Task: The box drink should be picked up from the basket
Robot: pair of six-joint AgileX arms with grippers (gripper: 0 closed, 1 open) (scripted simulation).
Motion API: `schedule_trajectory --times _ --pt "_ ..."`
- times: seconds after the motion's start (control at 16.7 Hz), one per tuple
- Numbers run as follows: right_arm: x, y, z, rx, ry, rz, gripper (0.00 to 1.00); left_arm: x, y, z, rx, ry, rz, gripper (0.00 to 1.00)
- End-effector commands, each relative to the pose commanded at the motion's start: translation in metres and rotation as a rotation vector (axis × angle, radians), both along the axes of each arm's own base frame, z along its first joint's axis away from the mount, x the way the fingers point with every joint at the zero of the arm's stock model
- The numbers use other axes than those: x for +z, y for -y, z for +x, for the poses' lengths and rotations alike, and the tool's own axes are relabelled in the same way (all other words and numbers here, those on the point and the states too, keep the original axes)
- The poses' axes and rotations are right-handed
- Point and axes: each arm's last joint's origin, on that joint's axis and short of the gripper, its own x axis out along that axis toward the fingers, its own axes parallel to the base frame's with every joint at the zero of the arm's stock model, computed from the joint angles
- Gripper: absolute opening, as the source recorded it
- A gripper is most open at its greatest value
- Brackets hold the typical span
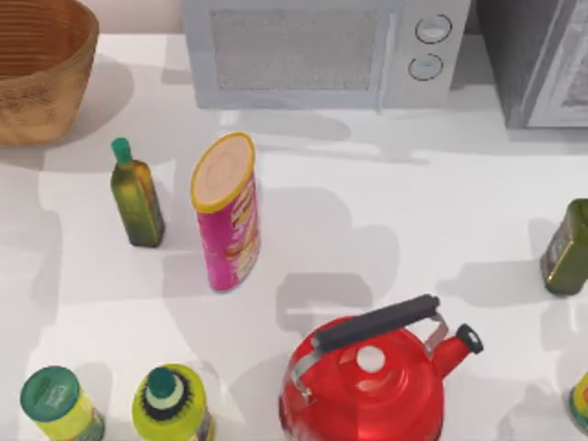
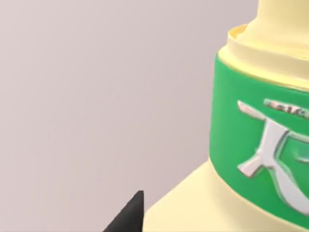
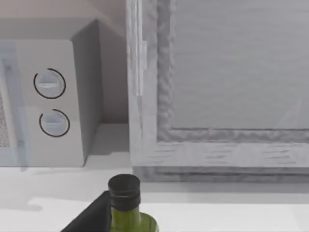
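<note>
White table (image 1: 395, 197) bears basket (image 1: 37, 69); label lettering unreadable; jaws' state untellable.

White table (image 1: 386, 184): basket (image 1: 37, 64), microwave (image 1: 322, 50), kettle (image 1: 367, 386), bottles.

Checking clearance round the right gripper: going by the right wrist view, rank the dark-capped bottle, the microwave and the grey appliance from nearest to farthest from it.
From the right gripper:
1. Bottle, right beside it.
2. Grey appliance, behind the bottle, its front standing further forward than the microwave's.
3. Microwave, set back beside the appliance.
</note>
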Motion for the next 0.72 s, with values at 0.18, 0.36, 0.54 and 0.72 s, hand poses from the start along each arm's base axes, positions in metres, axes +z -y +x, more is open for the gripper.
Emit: schedule_trajectory --times 0.18,0.36,0.54,0.72 --pt "0.000 0.000 0.000 0.000 0.000 0.000 1.00 0.009 0.000 -0.002 0.000 0.000 0.000 0.00" --pt "0.000 0.000 0.000 0.000 0.000 0.000 1.00 0.006 0.000 -0.002 0.002 -0.005 0.001 0.00" --pt "0.000 0.000 0.000 0.000 0.000 0.000 1.00 0.008 0.002 -0.007 0.001 -0.014 -0.004 0.00" --pt "0.000 0.000 0.000 0.000 0.000 0.000 1.00 0.019 0.011 -0.030 -0.001 -0.027 -0.012 0.00"
